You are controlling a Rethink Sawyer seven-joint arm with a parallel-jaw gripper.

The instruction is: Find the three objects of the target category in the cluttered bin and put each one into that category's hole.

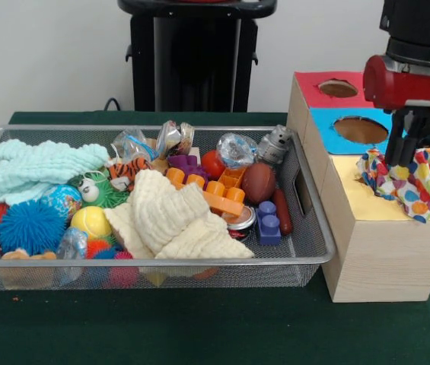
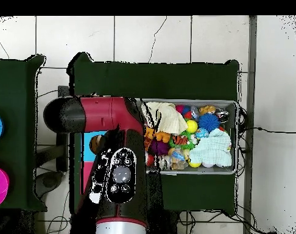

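Observation:
My gripper (image 1: 399,161) hangs over the yellow face (image 1: 359,202) of the pale wooden box at the right of the front view. It is shut on a white fabric bundle with red, blue, yellow and green patches (image 1: 406,182), which rests bunched on that face. The bundle hides the yellow hole. The wire mesh bin (image 1: 199,262) stands left of the box, full of toys; no other patterned bundle shows in it. In the overhead view my arm (image 2: 117,170) covers the box and gripper, and the bin (image 2: 237,137) lies to the right.
The blue-faced hole (image 1: 361,129) and red-faced hole (image 1: 338,88) lie behind the yellow face. A cream muslin cloth (image 1: 170,220), a mint-green cloth (image 1: 39,167), a blue spiky ball (image 1: 28,226) and orange bricks (image 1: 218,194) fill the bin. The robot pedestal (image 1: 195,57) stands behind.

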